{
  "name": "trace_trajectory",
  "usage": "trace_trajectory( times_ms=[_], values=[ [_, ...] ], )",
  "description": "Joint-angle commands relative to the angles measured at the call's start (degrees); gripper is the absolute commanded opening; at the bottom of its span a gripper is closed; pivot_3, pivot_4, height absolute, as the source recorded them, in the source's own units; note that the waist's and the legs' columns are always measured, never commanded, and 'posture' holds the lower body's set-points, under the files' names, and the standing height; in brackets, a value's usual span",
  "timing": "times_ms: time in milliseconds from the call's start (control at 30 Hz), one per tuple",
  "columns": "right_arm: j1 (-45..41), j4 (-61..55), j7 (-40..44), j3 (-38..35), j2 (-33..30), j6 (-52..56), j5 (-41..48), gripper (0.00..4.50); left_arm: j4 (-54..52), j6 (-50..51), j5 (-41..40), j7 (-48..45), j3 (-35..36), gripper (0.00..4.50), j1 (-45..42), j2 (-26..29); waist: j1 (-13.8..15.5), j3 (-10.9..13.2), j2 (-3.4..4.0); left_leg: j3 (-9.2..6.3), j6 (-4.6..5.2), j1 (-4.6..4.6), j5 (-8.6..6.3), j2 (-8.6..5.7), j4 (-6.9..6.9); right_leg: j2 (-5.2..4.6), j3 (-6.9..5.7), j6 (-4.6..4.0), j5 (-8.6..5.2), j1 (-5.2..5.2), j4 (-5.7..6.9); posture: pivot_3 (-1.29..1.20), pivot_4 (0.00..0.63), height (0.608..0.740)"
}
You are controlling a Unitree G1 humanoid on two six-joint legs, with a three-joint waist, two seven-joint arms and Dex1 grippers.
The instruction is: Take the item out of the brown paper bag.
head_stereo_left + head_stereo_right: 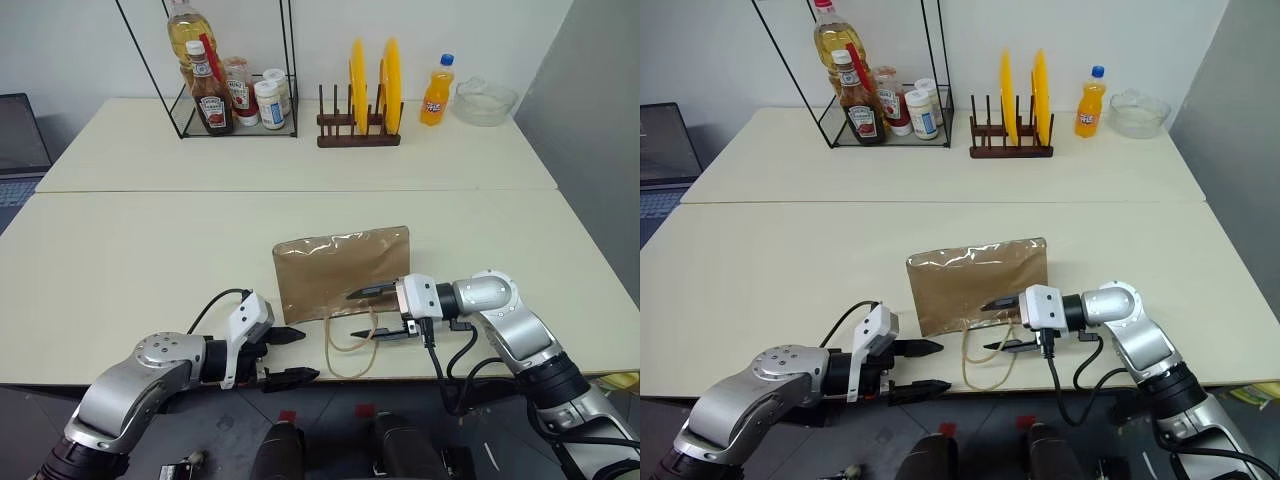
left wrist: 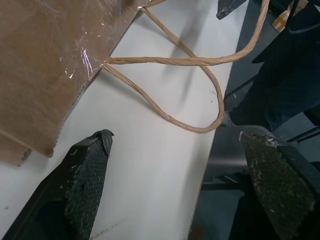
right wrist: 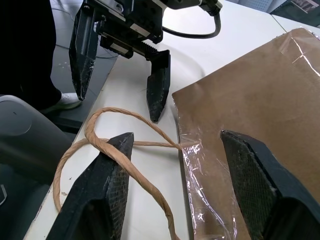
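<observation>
The brown paper bag (image 1: 343, 269) lies flat on the near table (image 1: 130, 260), close to the front edge, its mouth end toward the robot and its two twisted-paper loop handles (image 1: 350, 345) trailing toward the table edge. Strips of clear tape glint on the bag's upper face. Whatever the bag contains is hidden by the paper.

The right gripper (image 1: 375, 313) points in from the right at the bag's near edge, fingers spread: one finger lies over the paper by the bag's near right corner, the other over the handle loops, and the right wrist view shows a handle strand passing across that finger. Whether either finger touches cannot be told.

The left gripper (image 1: 292, 356) sits at the table's front edge, left of the handles and just off the bag's near left corner, fingers spread wide with nothing between them.

On the far table stand a wire rack (image 1: 235, 85) with a Heinz ketchup bottle (image 1: 210, 93), an oil bottle and small jars, then a wooden plate rack (image 1: 358, 128) holding two yellow plates, an orange soda bottle (image 1: 437, 90) and a glass bowl (image 1: 485, 100)
</observation>
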Motion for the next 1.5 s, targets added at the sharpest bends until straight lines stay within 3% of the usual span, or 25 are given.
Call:
trace_trajectory(
  times_ms=[33,467,500,900,933,1200,1500],
  values=[
    [0.14,-1.76,-0.23,-0.82,0.07,-0.95,0.03,3.09,-1.51,-0.52,-0.62,-0.35,1.29,4.33,-0.75,0.28,0.00,0.00,0.00,0.00,0.00,0.00,0.00,0.00,0.00,0.00,0.00,0.00,0.00,0.00,0.00,0.00,0.150,0.740],
    [0.03,-0.57,0.46,-1.00,0.02,-2.55,0.02,2.95,-1.24,-1.05,-0.34,-0.64,1.45,4.33,-0.44,0.58,0.00,0.00,0.00,0.00,0.00,0.00,0.00,0.00,0.00,0.00,0.00,0.00,0.00,0.00,0.00,0.00,0.150,0.740],
    [0.19,-1.13,1.27,-0.91,-0.23,-1.80,0.73,3.23,-1.29,-1.13,-0.31,-0.66,1.45,4.33,-0.30,0.61,0.00,0.00,0.00,0.00,0.00,0.00,0.00,0.00,0.00,0.00,-0.01,0.00,0.00,0.00,0.00,0.00,0.150,0.740],
    [1.01,-2.26,2.13,-1.18,-0.85,-1.44,0.59,3.23,-0.61,-2.11,0.00,-0.74,1.58,4.33,-0.20,0.64,0.01,0.00,0.00,0.00,0.00,0.00,0.00,0.00,0.00,0.00,0.00,0.00,0.00,0.00,0.00,0.00,0.150,0.740],
    [0.94,-2.27,2.31,-1.32,-0.93,-1.48,0.91,2.95,-0.68,-2.18,-0.07,-0.70,1.74,4.33,-0.11,0.69,0.01,0.00,0.00,0.00,0.00,0.00,0.00,0.00,0.00,0.00,0.00,0.00,0.00,0.00,0.00,0.00,0.150,0.740],
    [2.04,-3.98,1.84,-2.67,-1.88,-0.70,1.94,2.95,-2.28,-1.34,-1.48,-0.10,5.73,4.33,1.01,2.06,0.01,0.00,0.00,-0.01,0.00,-0.01,0.00,0.01,0.00,0.00,-0.01,0.00,0.00,0.00,-0.01,0.00,0.150,0.740],
    [10.20,-14.07,2.01,-8.62,-13.32,7.34,4.87,2.95,-4.64,1.10,-5.18,0.18,17.40,4.33,3.90,6.81,0.08,0.00,0.00,-0.05,0.00,-0.07,0.00,-0.01,0.00,-0.04,-0.03,0.22,-0.13,-0.02,-0.05,0.00,0.150,0.740]
  ],
)
